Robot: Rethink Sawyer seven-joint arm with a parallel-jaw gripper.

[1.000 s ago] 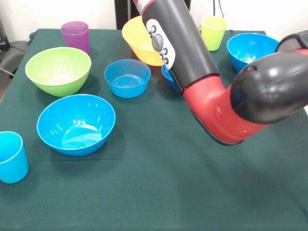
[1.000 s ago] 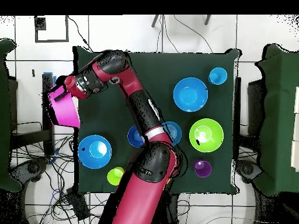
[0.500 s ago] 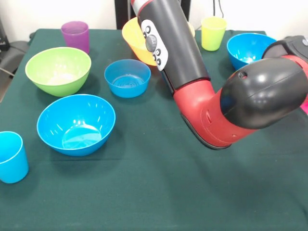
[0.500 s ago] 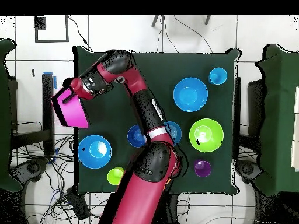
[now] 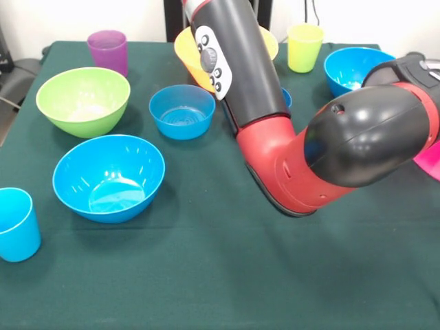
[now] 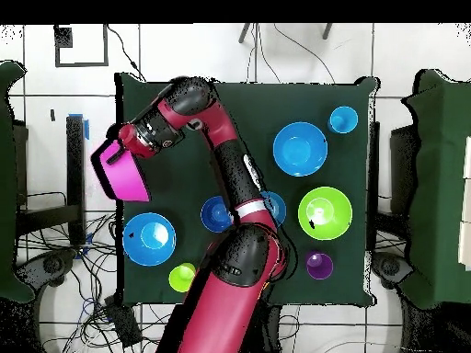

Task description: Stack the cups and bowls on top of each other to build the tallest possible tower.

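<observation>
Gripper (image 6: 118, 152) clamped on pink bowl (image 6: 122, 175), tilted, at table (image 6: 175, 119) edge. Orange bowl (image 5: 189, 51) lies well off toward robot's base; level pink first, carry it high over blue bowl (image 6: 149, 237), w/ arm clear.

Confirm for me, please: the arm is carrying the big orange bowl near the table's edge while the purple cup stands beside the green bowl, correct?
Not quite. The bowl at the tool is the big pink bowl, as the overhead view shows it tilted at the table's edge. The big orange bowl sits on the table behind the arm in the front view. The purple cup does stand beside the green bowl.
</observation>
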